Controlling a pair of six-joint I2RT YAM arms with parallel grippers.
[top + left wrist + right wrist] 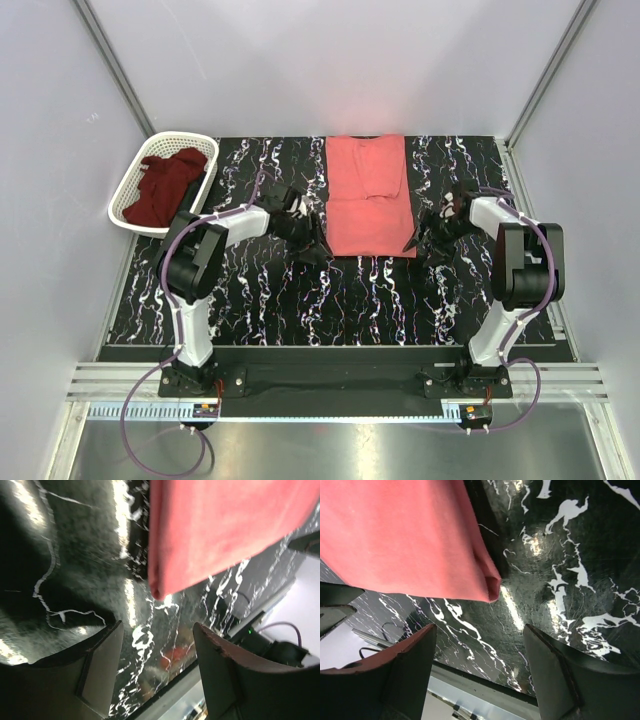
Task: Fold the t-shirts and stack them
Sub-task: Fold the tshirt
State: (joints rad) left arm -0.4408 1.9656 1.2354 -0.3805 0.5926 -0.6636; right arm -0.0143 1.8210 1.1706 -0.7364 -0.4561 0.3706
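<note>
Left gripper [320,252] and right gripper [410,246]: fingers apart, both empty.
Between them lies the near hem of the salmon-pink t-shirt [367,195] (folded into a smooth long strip), running toward 12 o'clock on the marbled table [260,300]. At 10 o'clock, the maroon t-shirt [165,187] sits crumpled in the white basket [127,190].

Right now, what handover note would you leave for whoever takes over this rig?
Left pincer: open, empty, at the near-left corner of the pink t-shirt.
Right pincer: open, empty, at its near-right corner.
Pink one: flat on the table, sides folded in to a long strip.
Maroon t-shirt: crumpled in the white basket, far left.
Remaining: fold the pink one crosswise, then fetch, fold and stack the maroon one.
</note>
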